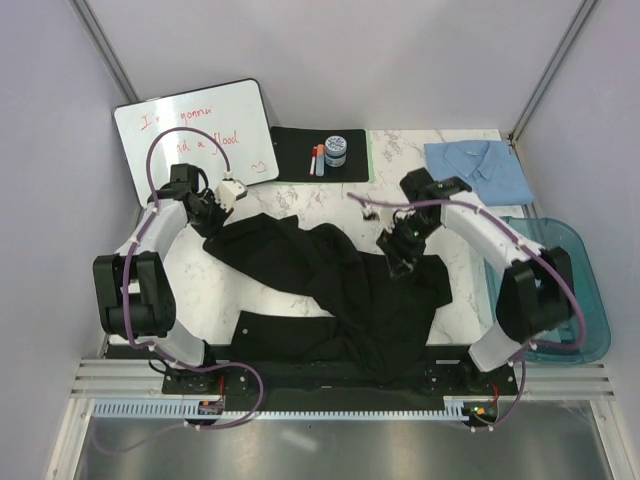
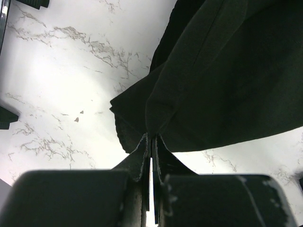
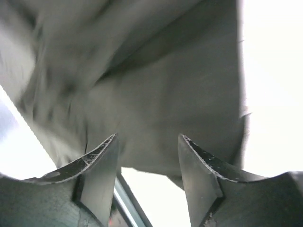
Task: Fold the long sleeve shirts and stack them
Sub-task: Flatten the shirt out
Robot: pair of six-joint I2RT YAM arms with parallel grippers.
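Place: robot lab, a walled test cell.
Enclosure: plain white wall panels (image 1: 330,60) on aluminium posts (image 1: 545,70).
Rig: left arm (image 1: 150,260) and right arm (image 1: 500,250) — mounted on an aluminium rail frame (image 1: 120,378) at the edge of a marble-pattern table (image 1: 215,280).
Notes: whiteboard (image 1: 195,130) — red handwriting.

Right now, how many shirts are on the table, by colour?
black shirt: 1
light blue shirt: 1
total: 2
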